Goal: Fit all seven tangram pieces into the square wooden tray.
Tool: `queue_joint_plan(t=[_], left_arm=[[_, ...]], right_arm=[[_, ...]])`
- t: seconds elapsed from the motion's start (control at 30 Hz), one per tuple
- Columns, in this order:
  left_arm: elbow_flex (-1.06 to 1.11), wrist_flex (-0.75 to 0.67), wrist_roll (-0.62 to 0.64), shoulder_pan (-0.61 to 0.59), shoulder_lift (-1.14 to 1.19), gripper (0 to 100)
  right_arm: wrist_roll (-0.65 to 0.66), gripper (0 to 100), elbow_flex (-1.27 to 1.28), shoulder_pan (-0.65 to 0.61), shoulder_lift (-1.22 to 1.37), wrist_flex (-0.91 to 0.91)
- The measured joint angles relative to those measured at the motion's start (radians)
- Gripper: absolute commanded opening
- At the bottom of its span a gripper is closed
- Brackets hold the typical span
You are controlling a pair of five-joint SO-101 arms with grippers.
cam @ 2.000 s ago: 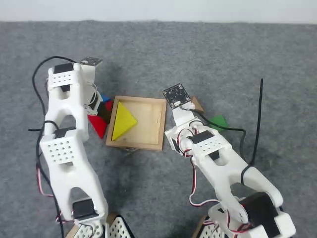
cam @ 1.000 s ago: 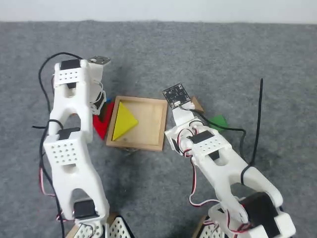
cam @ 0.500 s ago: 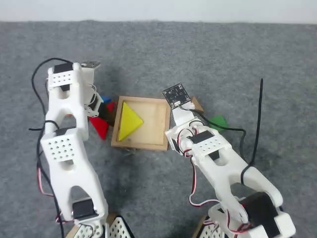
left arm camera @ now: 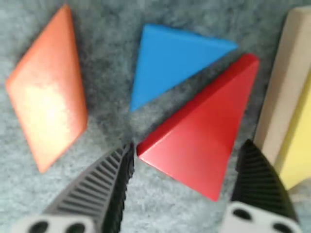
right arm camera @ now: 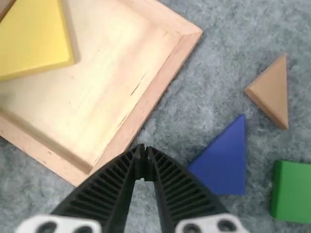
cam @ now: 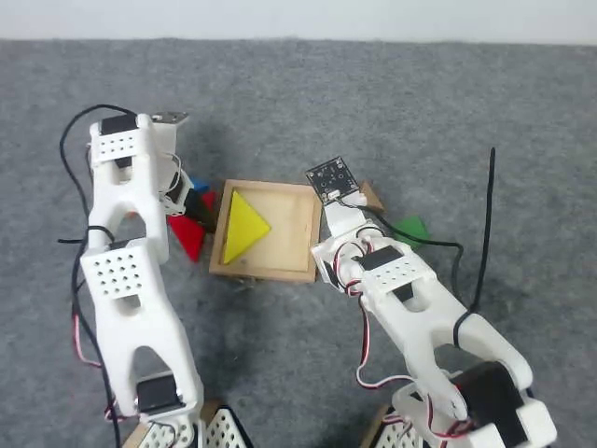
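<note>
The square wooden tray (cam: 263,273) holds a yellow triangle (cam: 244,227). Just left of the tray, my left gripper (left arm camera: 187,158) hangs open, its fingers straddling a red triangle (left arm camera: 199,131) that lies against the tray rim (left arm camera: 286,87). A blue triangle (left arm camera: 170,58) and an orange parallelogram (left arm camera: 48,92) lie beyond it. My right gripper (right arm camera: 144,153) is shut and empty above the carpet off the tray's right rim (right arm camera: 142,104). Near it lie a dark blue triangle (right arm camera: 226,158), a tan triangle (right arm camera: 272,92) and a green square (right arm camera: 291,191).
Grey carpet covers the whole table. The right arm (cam: 392,271) stands at the tray's right side and its black cable (cam: 480,233) loops to the right. The left arm (cam: 126,233) rises along the tray's left side.
The left arm swung toward the tray and back again. The tray slid a little to the right and the yellow triangle moved with it. The right arm stayed still.
</note>
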Motion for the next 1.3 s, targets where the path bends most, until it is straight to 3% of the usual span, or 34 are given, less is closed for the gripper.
queue_joint_plan(t=[0.23,0.53,0.8,1.3], left_arm=[[0.000,0.000,-0.080,0.000,0.000,31],[0.000,0.000,-0.084,0.000,0.000,30],[-0.002,0.000,-0.089,0.002,-0.011,17],[-0.038,0.011,-0.091,0.031,-0.020,17]], right_arm=[[0.000,0.6,0.000,0.000,0.000,0.000],[0.000,0.6,0.000,0.000,0.000,0.000],[0.000,0.6,0.000,0.000,0.000,0.000],[0.000,0.6,0.000,0.000,0.000,0.000]])
